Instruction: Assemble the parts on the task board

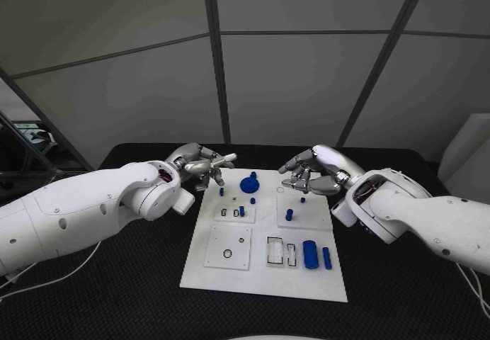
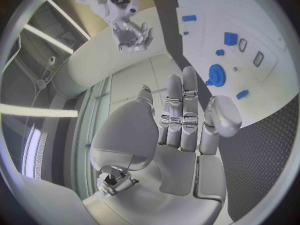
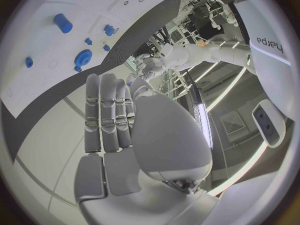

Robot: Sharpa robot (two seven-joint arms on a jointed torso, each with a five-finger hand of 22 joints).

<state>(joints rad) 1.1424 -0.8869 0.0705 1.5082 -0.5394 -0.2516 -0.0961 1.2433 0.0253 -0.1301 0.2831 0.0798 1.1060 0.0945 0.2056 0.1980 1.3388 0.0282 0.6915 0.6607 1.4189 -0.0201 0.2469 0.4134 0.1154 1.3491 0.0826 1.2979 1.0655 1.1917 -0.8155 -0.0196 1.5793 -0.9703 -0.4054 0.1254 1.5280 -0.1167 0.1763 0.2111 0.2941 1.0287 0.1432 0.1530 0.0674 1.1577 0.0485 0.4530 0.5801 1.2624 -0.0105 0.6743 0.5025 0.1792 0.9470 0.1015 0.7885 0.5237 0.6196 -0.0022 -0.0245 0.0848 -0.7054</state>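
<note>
- Nearest the robot, the flat white rectangular task board [image 1: 230, 280] lies on the black textured table [image 1: 122, 290], its near edge bare.
- On the board's near right part, a thick blue cylinder [image 1: 309, 253] lies on its side just beside a thinner blue bar [image 1: 327, 257]; left of them are two dark-outlined rectangular slots [image 1: 275, 250].
- On the near left part sits a raised white square panel [image 1: 228, 247] with small dark rings.
- Further along, a small blue peg [image 1: 289, 214] stands upright on the right-hand raised panel, and a single small blue piece stands on the left-hand one.
- Near the far edge, a round blue gear [image 1: 249, 185] sits on the board between the two hands.
- The left hand [image 1: 200, 168] hovers over the board's far left corner, fingers bent, holding nothing.
- The right hand [image 1: 311, 173] hovers over the far right edge, fingers held side by side and bent, gripping nothing.
</note>
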